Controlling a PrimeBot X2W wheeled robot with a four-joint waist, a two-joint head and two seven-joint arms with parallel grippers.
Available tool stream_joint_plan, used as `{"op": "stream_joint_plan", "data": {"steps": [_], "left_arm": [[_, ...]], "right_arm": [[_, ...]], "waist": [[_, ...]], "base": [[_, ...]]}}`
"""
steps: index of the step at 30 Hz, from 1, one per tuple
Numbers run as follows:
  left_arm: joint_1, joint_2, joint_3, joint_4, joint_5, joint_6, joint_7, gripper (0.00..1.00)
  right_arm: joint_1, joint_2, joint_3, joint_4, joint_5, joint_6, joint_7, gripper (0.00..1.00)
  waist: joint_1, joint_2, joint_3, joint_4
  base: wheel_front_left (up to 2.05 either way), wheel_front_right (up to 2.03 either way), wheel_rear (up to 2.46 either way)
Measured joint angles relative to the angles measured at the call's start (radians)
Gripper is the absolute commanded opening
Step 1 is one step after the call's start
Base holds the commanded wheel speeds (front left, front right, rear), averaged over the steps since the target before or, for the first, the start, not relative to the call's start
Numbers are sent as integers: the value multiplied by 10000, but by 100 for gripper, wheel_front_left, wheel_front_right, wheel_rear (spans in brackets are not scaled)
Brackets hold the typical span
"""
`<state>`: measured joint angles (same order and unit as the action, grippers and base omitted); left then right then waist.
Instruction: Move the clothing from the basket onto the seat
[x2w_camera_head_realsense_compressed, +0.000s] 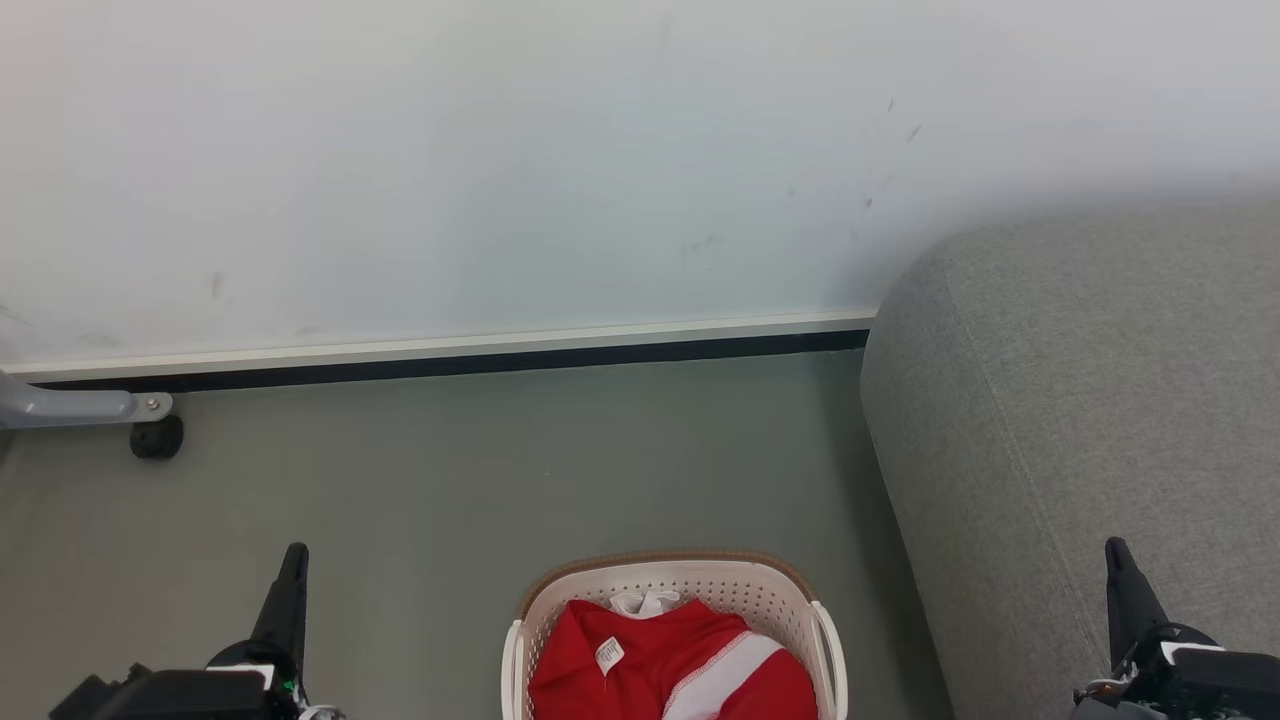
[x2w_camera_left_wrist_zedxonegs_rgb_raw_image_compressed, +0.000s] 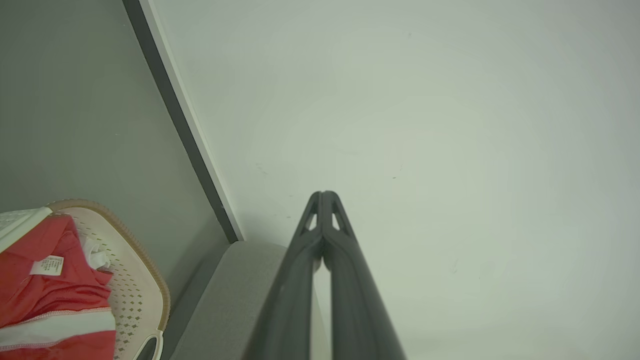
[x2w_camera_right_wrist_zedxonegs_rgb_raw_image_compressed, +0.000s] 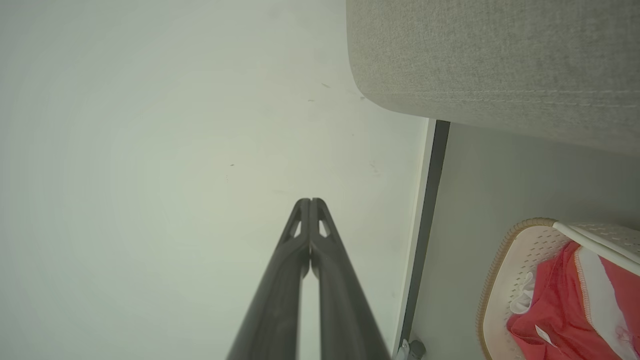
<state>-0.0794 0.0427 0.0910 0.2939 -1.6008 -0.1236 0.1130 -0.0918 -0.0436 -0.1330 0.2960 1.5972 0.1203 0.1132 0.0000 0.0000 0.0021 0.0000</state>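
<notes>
Red clothing (x2w_camera_head_realsense_compressed: 670, 665) with a white stripe and a small white neck label fills the cream perforated basket (x2w_camera_head_realsense_compressed: 690, 580), which stands on the floor at the bottom middle of the head view. The grey seat (x2w_camera_head_realsense_compressed: 1080, 420) rises on the right, its rounded arm just right of the basket. My left gripper (x2w_camera_head_realsense_compressed: 294, 556) is at the lower left, shut and holding nothing, well left of the basket. My right gripper (x2w_camera_head_realsense_compressed: 1117, 550) is at the lower right in front of the seat, shut and holding nothing. In the wrist views both grippers (x2w_camera_left_wrist_zedxonegs_rgb_raw_image_compressed: 324, 194) (x2w_camera_right_wrist_zedxonegs_rgb_raw_image_compressed: 310, 201) point at the wall with tips together.
A pale wall (x2w_camera_head_realsense_compressed: 500, 160) with a white and black skirting strip (x2w_camera_head_realsense_compressed: 450, 355) runs behind the grey floor (x2w_camera_head_realsense_compressed: 450, 480). At the far left a grey metal leg with a black caster (x2w_camera_head_realsense_compressed: 157, 437) stands near the wall.
</notes>
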Motion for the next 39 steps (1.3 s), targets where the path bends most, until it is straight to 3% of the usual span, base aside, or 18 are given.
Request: {"op": "stream_joint_plan", "data": {"steps": [39], "left_arm": [[0, 0, 0, 0, 0, 0, 0, 0]], "right_arm": [[0, 0, 0, 0, 0, 0, 0, 0]], "waist": [[0, 1, 0, 0]], "base": [[0, 0, 0]]}}
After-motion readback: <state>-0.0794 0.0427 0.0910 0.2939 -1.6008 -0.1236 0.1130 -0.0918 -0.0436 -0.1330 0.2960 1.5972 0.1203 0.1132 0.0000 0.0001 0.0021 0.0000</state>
